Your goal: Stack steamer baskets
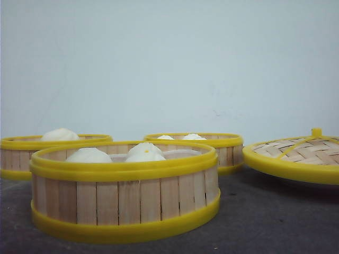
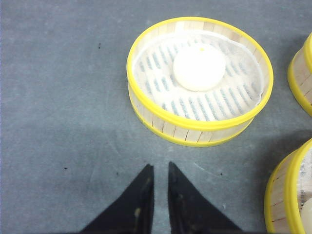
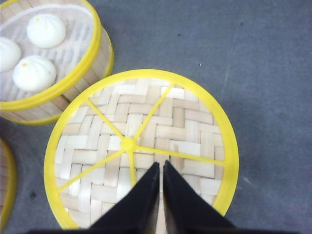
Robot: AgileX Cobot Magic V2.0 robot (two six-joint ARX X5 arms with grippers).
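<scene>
You see both the left gripper (image 2: 160, 168) and the right gripper (image 3: 161, 165) as matte black, with plain fingers tapering to sharp points.

Three round steamer baskets are sitting unstacked on the grey table, each holding white buns: nearest basket (image 1: 124, 193) in front, left basket (image 1: 32, 153) and rear basket (image 1: 214, 145) standing behind.

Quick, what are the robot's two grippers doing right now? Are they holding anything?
Left gripper: closed, empty, above the bare table near a basket.
Right gripper: closed, empty, over the lid.
</scene>
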